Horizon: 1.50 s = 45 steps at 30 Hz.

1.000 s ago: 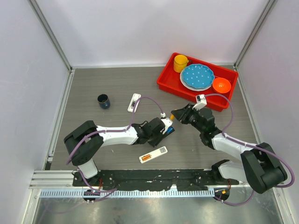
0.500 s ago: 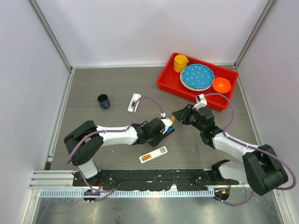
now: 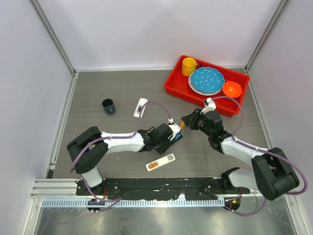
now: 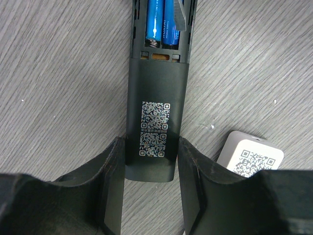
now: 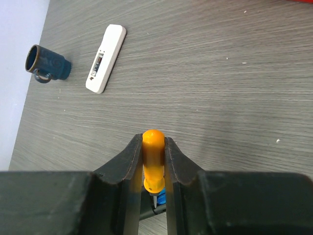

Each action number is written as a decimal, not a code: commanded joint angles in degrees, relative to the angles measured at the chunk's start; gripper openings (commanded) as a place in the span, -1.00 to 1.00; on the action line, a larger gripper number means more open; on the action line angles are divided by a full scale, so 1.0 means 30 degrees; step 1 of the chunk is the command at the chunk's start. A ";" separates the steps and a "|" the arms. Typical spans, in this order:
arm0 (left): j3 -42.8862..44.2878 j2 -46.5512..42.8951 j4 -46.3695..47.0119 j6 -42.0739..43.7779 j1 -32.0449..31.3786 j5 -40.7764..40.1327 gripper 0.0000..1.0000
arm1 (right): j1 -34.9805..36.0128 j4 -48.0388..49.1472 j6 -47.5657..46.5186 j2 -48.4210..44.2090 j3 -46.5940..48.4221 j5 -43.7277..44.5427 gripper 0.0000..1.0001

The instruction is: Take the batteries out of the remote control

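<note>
The table point(image 3: 98, 93) is a grey wood-grain board, closed in by plain white walls point(image 3: 146, 29) on an aluminium frame. At the far right a red tray point(image 3: 172, 88) holds a yellow cup point(image 3: 189, 66), a blue dotted plate point(image 3: 207, 80) and an orange bowl point(image 3: 232, 89). A dark blue mug point(image 3: 108, 105) stands towards the left, with a white remote point(image 3: 140, 107) lying near it. A second white remote point(image 3: 160, 162) lies near the front edge, its back open on orange batteries point(image 3: 153, 165).

The left arm lies low across the table, reaching rightward to the centre. The left gripper point(image 4: 150, 152) pinches the near end of the black remote point(image 4: 155, 98), one finger against each long side. The remote lies flat, label side up, and the blue batteries point(image 4: 161, 22) sit side by side in its open compartment.

The right arm bends in from the right, its wrist angled down towards the same spot. The right gripper point(image 5: 153, 142) is pressed onto the orange handle of a screwdriver point(image 5: 153, 166), whose grey tip shows over the right-hand cell (whether it touches the cell cannot be told).
</note>
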 commanded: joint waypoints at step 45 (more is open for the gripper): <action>-0.1288 0.1281 -0.1040 -0.0559 -0.0534 0.1003 -1.00 | 0.4828 -0.3135 -0.5550 -0.0678 0.2375 0.9468 -0.98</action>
